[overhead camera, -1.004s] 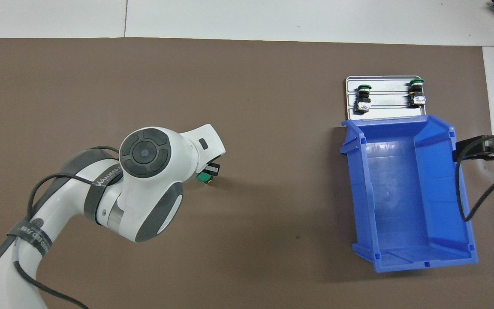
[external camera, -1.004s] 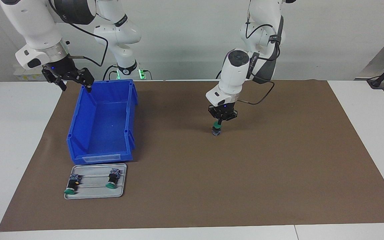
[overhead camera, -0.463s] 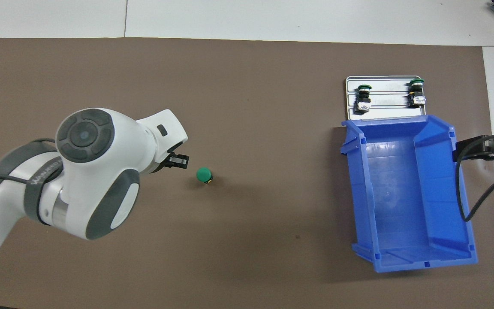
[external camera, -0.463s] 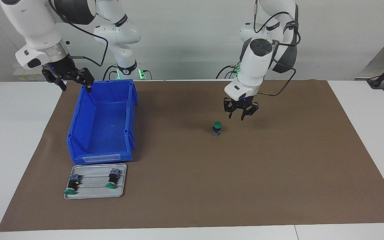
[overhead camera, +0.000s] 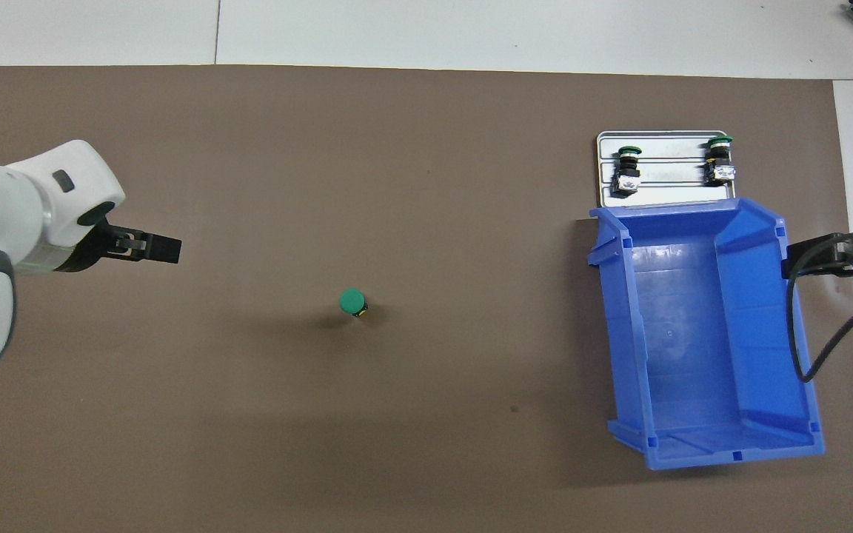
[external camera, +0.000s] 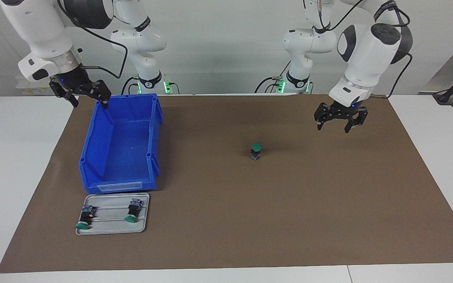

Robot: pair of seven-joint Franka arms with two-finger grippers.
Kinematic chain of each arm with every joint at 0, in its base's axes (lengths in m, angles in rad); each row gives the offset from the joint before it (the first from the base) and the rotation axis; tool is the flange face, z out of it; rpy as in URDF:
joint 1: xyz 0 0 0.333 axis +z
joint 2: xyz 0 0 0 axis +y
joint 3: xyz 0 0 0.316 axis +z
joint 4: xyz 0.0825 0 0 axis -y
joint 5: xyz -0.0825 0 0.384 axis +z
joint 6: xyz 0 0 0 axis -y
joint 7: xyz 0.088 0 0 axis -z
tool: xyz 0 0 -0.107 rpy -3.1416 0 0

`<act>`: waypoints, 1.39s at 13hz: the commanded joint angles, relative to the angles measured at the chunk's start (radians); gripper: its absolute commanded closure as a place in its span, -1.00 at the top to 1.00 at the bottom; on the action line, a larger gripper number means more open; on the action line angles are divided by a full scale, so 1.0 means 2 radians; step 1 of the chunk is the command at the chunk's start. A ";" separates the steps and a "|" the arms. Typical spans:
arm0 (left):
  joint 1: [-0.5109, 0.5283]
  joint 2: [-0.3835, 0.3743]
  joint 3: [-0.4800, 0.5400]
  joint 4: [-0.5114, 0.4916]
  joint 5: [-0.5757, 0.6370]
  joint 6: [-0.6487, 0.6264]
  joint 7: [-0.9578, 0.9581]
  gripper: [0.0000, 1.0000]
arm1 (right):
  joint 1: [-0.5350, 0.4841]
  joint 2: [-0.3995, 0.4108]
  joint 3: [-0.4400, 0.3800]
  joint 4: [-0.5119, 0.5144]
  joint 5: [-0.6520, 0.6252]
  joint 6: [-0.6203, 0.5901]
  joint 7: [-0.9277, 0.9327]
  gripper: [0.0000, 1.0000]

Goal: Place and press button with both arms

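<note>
The button [external camera: 255, 151] near the middle of the frame had a green cap, a black body and a grey-blue base. The mat [external camera: 289, 220] was plain brown, on a white table [external camera: 22, 165]. The bin [external camera: 120, 145] at the left was bright blue. The tray [external camera: 112, 226] at the lower left was silver-grey. The arms [external camera: 368, 51] were white with dark grey joints, and both grippers were black.
</note>
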 commanded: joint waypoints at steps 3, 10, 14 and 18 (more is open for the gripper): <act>0.045 0.056 -0.006 0.180 -0.004 -0.142 0.043 1.00 | -0.001 -0.012 0.000 -0.014 -0.005 0.010 0.007 0.99; 0.038 0.031 -0.010 0.174 -0.005 -0.192 0.037 1.00 | 0.014 -0.013 0.011 -0.014 -0.004 0.010 0.002 0.99; 0.038 0.008 -0.011 0.131 -0.005 -0.192 0.039 1.00 | 0.083 -0.012 0.015 -0.014 -0.003 0.032 0.089 0.99; 0.038 0.008 -0.011 0.128 -0.004 -0.176 0.044 1.00 | 0.192 0.000 0.015 -0.018 0.002 0.078 0.208 0.97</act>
